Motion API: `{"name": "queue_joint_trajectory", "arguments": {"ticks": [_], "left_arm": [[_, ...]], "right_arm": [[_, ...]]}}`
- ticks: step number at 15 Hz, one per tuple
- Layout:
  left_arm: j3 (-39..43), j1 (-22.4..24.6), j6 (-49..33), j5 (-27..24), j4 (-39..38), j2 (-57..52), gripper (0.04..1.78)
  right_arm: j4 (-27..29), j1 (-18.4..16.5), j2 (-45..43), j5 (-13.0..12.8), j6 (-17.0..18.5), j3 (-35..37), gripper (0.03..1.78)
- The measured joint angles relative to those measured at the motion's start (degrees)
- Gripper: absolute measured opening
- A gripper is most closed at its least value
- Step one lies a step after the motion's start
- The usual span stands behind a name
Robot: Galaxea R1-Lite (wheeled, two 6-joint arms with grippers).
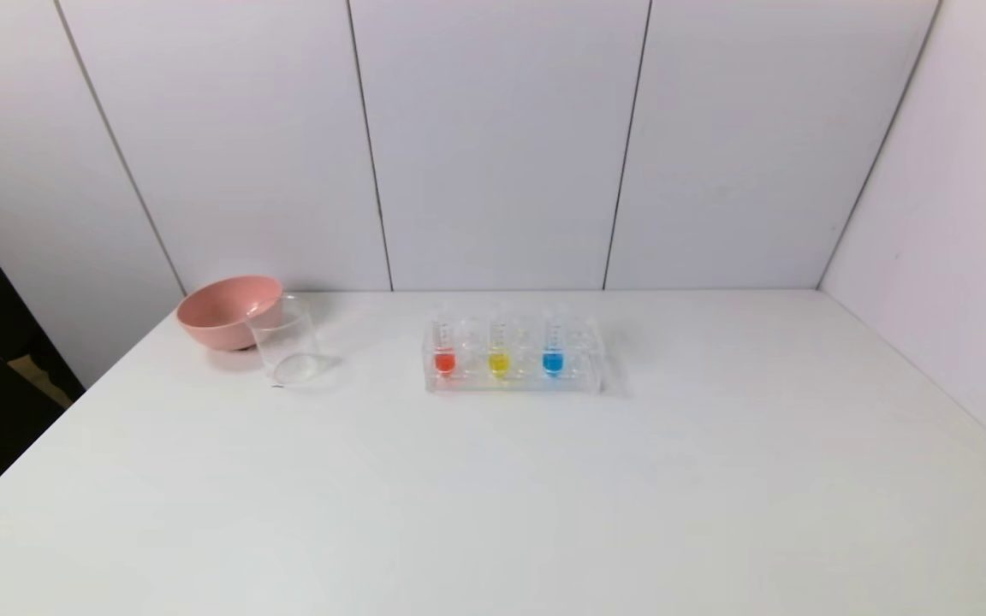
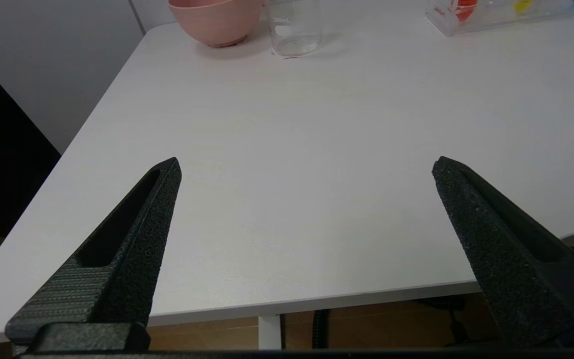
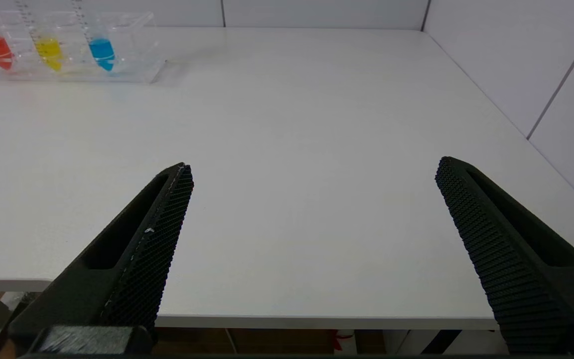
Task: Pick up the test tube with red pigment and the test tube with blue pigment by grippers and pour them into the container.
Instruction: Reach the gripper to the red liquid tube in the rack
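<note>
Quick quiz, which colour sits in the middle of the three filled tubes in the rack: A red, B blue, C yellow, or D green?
C: in the head view the yellow tube stands in the rack between the red tube on the left and the blue tube on the right.

Red tube [image 1: 444, 349], blue tube [image 1: 553, 349] — upright, racked

Left pincer [image 2: 307, 167] spread wide above a white table [image 2: 317, 149]. Far off, a pink bowl [image 2: 215, 20] beside the clear container [image 2: 294, 27].
</note>
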Motion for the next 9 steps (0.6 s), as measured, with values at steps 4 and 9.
{"name": "queue_joint_trajectory", "arguments": {"ticks": [4,9], "left_arm": [[-0.02,0.0,-1.51,0.74,-0.23,0.0,1.76],[-3.67,-0.1,-4.71,0.11,1.18,0.02,1.76]], "right_arm": [[0.0,-0.02,0.0,0.0,0.0,0.0,1.77],[0.0,0.0,0.0,0.0,0.0,0.0,1.77]]}}
